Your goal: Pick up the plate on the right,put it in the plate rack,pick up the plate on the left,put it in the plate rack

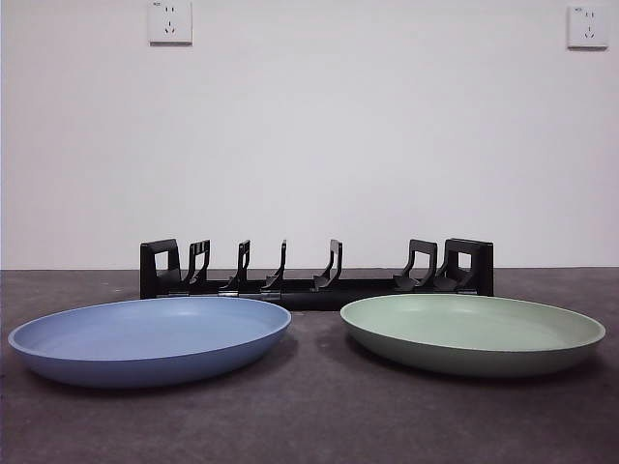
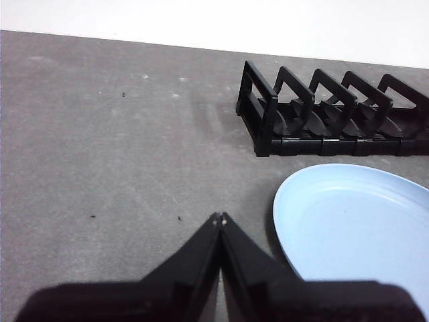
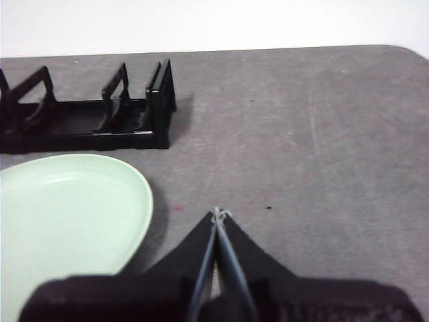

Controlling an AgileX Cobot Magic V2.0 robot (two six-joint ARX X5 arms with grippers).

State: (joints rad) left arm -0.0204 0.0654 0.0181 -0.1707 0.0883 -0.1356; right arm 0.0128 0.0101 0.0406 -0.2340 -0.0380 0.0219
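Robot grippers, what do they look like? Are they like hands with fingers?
Not like hands. The left gripper and the right gripper each have just two flat black jaws, wide at the base and narrowing to a thin point, like a beak. The surface looks matte black. No cables or markings show.

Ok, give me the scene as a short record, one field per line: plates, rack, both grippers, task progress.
blue plate: flat on the table, left in the front view, in front of the rack
green plate: flat on the table, right in the front view
plate rack: behind both plates, slots empty
left gripper: shut, holding nothing, beside the blue plate
right gripper: shut, holding nothing, beside the green plate
progress: neither plate picked up yet
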